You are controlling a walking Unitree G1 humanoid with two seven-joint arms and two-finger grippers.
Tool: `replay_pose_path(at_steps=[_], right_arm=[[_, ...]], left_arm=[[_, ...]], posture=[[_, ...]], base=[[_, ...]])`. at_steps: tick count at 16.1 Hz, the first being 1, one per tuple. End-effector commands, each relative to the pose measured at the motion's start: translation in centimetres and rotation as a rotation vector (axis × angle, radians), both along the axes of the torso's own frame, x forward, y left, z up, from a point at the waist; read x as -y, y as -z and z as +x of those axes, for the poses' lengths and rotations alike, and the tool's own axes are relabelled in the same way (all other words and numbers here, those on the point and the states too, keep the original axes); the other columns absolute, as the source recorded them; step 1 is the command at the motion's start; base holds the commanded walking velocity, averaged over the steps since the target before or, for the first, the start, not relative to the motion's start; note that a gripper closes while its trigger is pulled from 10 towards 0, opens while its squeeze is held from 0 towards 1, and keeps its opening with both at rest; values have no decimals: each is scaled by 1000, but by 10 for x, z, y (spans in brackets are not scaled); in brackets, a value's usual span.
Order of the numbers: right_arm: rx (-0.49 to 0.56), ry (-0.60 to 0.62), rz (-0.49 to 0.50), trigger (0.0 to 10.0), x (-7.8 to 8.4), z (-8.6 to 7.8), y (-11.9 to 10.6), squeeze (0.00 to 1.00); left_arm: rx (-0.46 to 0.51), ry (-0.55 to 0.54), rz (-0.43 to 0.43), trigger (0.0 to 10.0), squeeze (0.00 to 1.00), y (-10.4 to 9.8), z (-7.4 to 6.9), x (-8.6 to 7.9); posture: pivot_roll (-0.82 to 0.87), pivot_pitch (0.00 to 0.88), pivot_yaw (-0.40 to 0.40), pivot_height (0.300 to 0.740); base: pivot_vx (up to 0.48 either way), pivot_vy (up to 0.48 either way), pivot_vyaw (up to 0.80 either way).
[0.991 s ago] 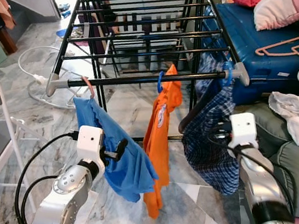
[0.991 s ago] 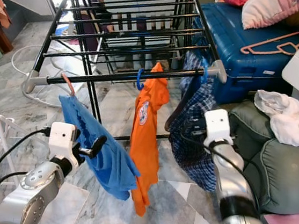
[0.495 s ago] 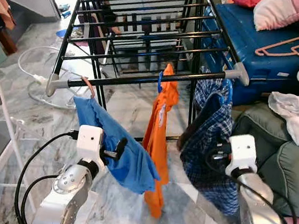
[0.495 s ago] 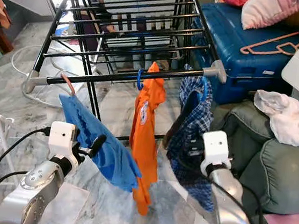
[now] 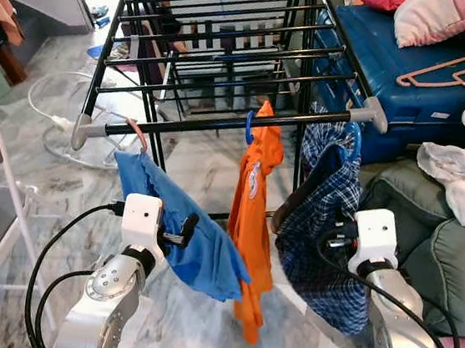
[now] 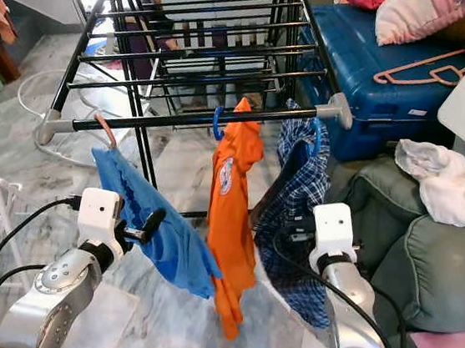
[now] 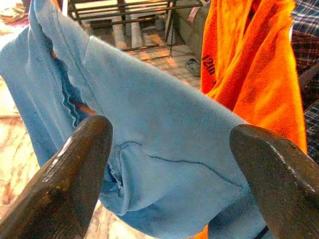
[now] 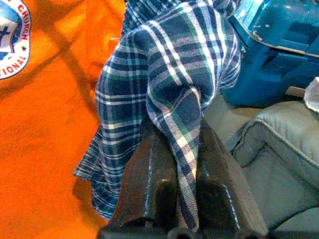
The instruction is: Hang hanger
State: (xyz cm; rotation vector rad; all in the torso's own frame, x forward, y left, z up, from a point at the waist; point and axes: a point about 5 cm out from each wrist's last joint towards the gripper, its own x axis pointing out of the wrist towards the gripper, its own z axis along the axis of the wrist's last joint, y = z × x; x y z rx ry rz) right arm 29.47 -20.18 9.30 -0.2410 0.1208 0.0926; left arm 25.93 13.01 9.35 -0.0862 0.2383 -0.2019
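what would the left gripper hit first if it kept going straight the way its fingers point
Most likely the light blue cotton shirt: it hangs right ahead of the open left gripper, between its fingertips. Depth is unclear, but nothing looks nearer.

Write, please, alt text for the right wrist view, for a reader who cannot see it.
The right gripper is shut on a fold of the blue plaid shirt. An orange shirt hangs beside the plaid shirt, with a blue suitcase and a grey sofa behind.
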Motion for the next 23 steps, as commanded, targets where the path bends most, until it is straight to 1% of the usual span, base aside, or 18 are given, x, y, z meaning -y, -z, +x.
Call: replay_pose_path(at_steps=[1, 11, 13, 15, 16, 17, 18, 21, 22, 23], right_arm=[[32, -17, 13, 10000, -7, 3, -9, 0], [-1, -31, 21, 10000, -9, 1, -7, 0], [-13, -35, 28, 10000, -10, 1, -5, 0], [-60, -30, 49, 10000, -13, 2, 1, 0], [-66, -80, 67, 10000, -26, 5, -1, 0], [-74, -106, 80, 10000, -34, 8, -1, 0], [-86, -130, 70, 10000, -39, 11, 0, 0], [-59, -176, 32, 10000, -53, 18, -4, 0], [-60, -213, 80, 10000, -62, 23, -5, 0], [-43, -227, 63, 10000, -68, 26, -8, 0]], left_arm=[[-3, -17, 17, 10000, 0, 1, -1, -4], [-15, -21, 12, 10000, 0, 3, -2, -3], [-10, -29, 20, 10000, 0, 4, -1, -4], [0, -43, 22, 10000, 0, 4, 2, -6], [29, -86, 22, 10000, 0, 1, 12, -13], [42, -114, 19, 10000, 0, 1, 17, -17], [50, -137, 18, 10000, 0, 1, 21, -18], [70, -166, 14, 10000, 0, 0, 25, -19], [80, -177, 24, 10000, 0, 1, 28, -21], [90, -184, 24, 10000, 0, 1, 30, -22]], posture=[[-96, 65, 129, 740], [-99, 71, 125, 740], [-102, 56, 122, 740], [-114, 20, 115, 740], [-123, 0, 100, 740], [-126, 0, 81, 740], [-125, 0, 69, 740], [-117, 0, 67, 740], [-97, 0, 79, 740], [-109, 0, 82, 740]], base=[[-322, 0, 0], [-358, 0, 0], [-373, 0, 0], [-369, 0, 0], [-364, 0, 0], [-349, 0, 0], [-341, 0, 0], [-339, 0, 0], [-341, 0, 0], [-337, 0, 0]])
